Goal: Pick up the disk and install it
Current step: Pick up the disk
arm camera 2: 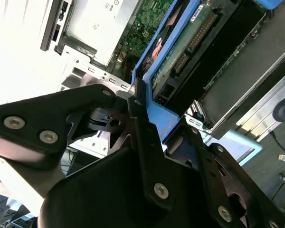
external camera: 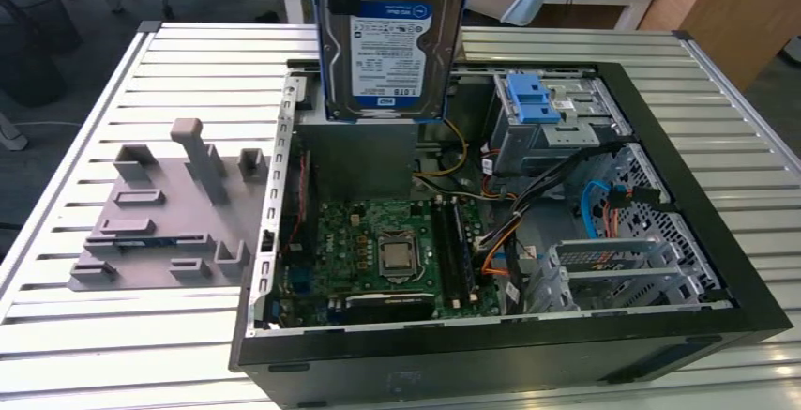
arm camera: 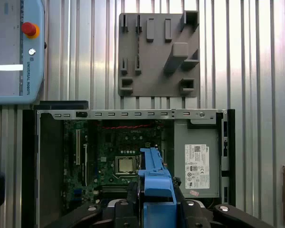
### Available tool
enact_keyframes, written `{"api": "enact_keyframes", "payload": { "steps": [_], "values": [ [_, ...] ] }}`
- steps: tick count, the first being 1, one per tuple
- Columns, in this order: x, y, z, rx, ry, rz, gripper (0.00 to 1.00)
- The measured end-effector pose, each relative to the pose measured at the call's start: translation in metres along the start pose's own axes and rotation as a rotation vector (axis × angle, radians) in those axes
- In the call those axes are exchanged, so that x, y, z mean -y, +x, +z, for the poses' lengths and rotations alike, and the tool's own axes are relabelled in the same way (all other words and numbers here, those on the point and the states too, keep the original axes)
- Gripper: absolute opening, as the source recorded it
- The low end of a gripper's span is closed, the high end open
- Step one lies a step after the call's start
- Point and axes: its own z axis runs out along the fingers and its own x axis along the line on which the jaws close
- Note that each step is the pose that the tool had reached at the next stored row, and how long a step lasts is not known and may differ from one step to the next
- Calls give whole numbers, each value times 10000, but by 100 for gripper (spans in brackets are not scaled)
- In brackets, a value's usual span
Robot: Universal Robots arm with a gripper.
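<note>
The disk [external camera: 390,44], a grey metal hard drive with a white and blue label in a blue plastic carrier frame, hangs upright above the back of the open computer case [external camera: 701,194]. In the second wrist view my gripper [arm camera 2: 164,118] is shut on the carrier's blue end, and the disk's [arm camera 2: 204,42] circuit-board side runs away from the black fingers [arm camera 2: 142,133]. In the first wrist view the blue carrier of the disk [arm camera: 154,180] sits clamped in my gripper [arm camera: 155,202], over the motherboard [arm camera: 126,156].
In the case are a drive cage with a blue latch [external camera: 538,100], loose cables [external camera: 501,232] and a grey box with a white sticker [arm camera: 197,156]. A grey fixture plate [external camera: 163,222] lies on the slatted metal table [external camera: 100,344] beside the case. A teach pendant [arm camera: 14,52] rests nearby.
</note>
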Motion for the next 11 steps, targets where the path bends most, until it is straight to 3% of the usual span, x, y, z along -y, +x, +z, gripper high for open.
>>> {"api": "enact_keyframes", "payload": {
  "steps": [11],
  "values": [
    [-41,1,1,-1,1,0,36]
  ]
}}
